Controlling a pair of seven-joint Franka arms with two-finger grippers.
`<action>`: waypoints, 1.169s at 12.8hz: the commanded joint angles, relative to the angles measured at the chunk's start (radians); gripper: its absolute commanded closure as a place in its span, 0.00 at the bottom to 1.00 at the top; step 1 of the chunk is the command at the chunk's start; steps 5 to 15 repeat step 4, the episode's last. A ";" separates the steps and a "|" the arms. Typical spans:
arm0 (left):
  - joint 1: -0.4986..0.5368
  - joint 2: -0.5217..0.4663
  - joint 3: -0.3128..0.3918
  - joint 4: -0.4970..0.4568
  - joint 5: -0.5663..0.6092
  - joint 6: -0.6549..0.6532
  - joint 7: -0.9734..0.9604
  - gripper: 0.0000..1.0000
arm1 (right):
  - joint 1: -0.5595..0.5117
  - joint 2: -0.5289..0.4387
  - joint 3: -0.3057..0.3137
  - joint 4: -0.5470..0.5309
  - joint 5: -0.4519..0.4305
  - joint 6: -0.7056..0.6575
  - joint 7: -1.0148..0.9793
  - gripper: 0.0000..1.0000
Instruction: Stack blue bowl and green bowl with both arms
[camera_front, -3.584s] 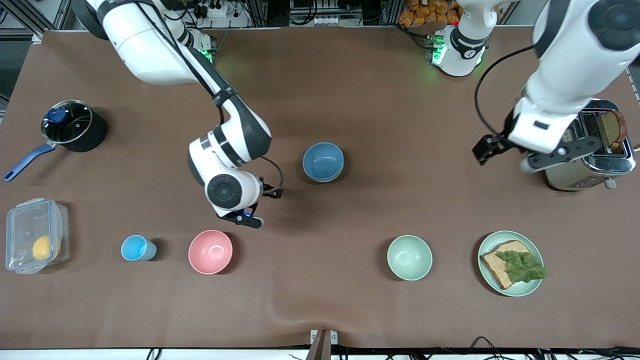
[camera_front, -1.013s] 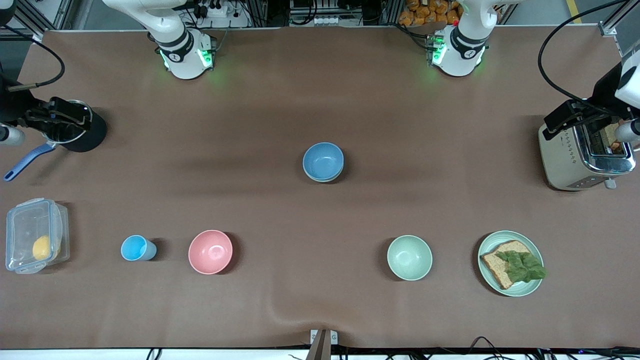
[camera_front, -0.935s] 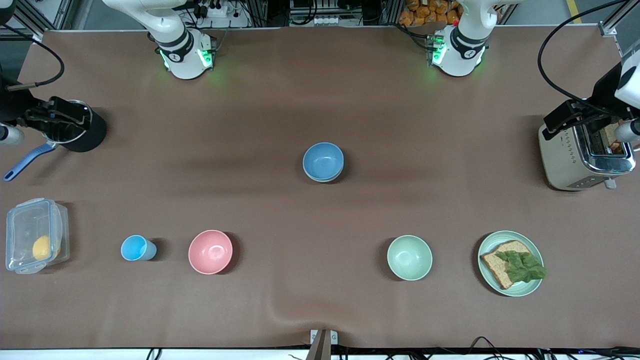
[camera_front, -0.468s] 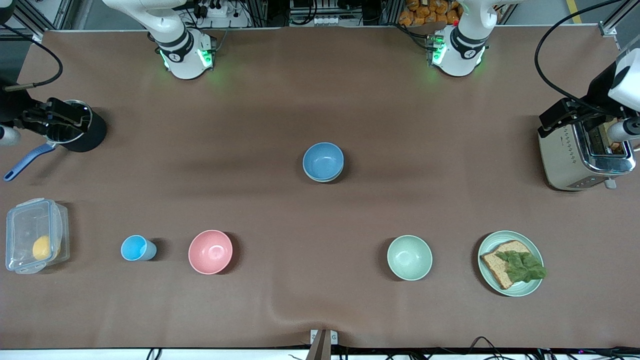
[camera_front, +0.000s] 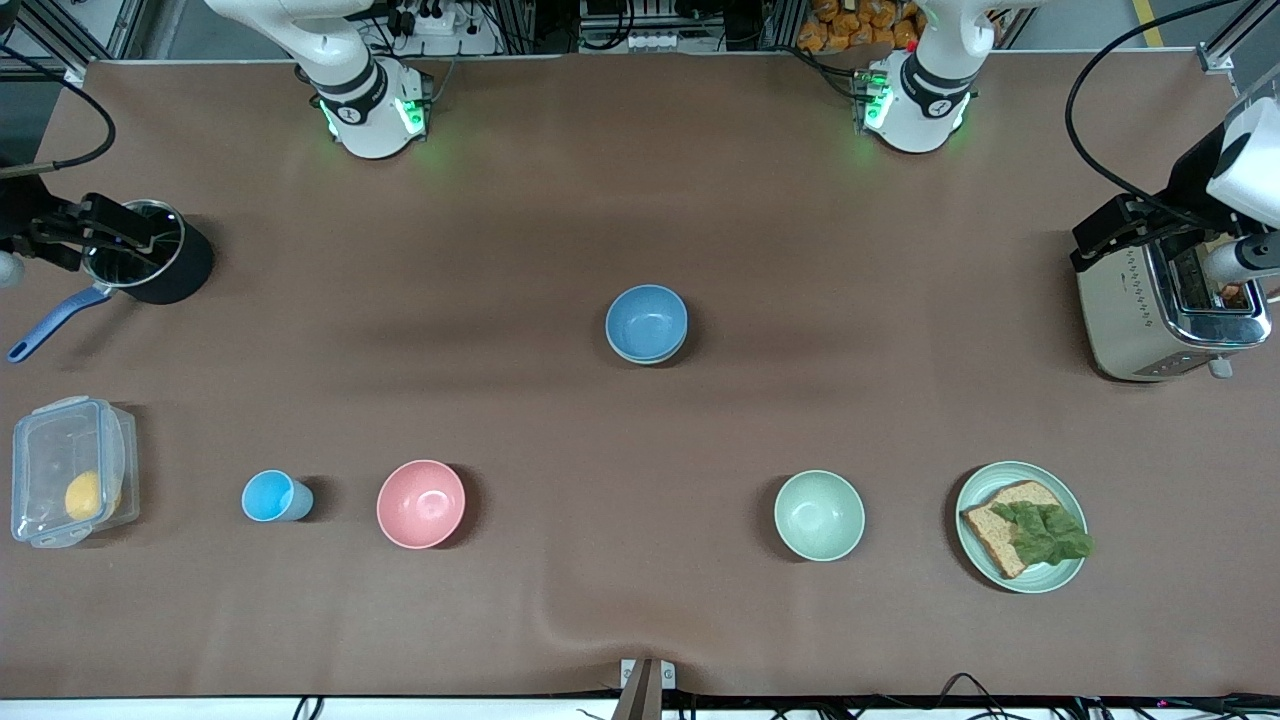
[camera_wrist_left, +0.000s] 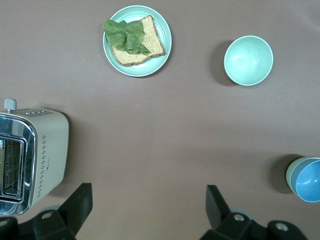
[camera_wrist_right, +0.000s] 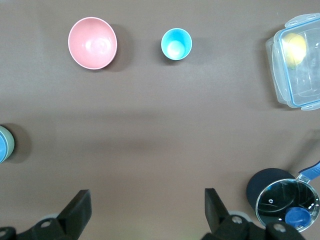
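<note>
The blue bowl (camera_front: 646, 320) sits inside the green bowl in the middle of the table. Only a thin edge of the green bowl (camera_wrist_left: 290, 175) shows beneath it in the left wrist view, and likewise in the right wrist view (camera_wrist_right: 10, 141). The blue bowl also shows in the left wrist view (camera_wrist_left: 308, 181). My left gripper (camera_front: 1100, 232) is open and empty, up over the toaster (camera_front: 1135, 320) at the left arm's end of the table. My right gripper (camera_front: 105, 235) is open and empty, up over the black pot (camera_front: 160, 270) at the right arm's end.
Nearer the front camera stand a pink bowl (camera_front: 421, 503), a sky-blue cup (camera_front: 270, 496), a mint-green bowl (camera_front: 819, 515) and a mint-green plate (camera_front: 1050, 575) with bread and lettuce. A clear plastic box (camera_front: 65, 470) holds a yellow fruit.
Since the earliest frame both arms have drawn back from the middle to the table's ends. Over the last second the right gripper drifts slightly farther outward. The bowls have not moved.
</note>
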 joint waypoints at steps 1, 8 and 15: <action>0.003 -0.011 0.002 -0.001 -0.013 -0.011 0.017 0.00 | -0.027 0.005 0.012 0.012 -0.014 -0.002 0.001 0.00; 0.001 -0.013 0.002 0.000 -0.013 -0.011 0.018 0.00 | -0.028 0.004 0.012 0.010 -0.015 -0.005 0.001 0.00; 0.001 -0.013 0.002 0.000 -0.013 -0.011 0.018 0.00 | -0.028 0.004 0.012 0.010 -0.015 -0.005 0.001 0.00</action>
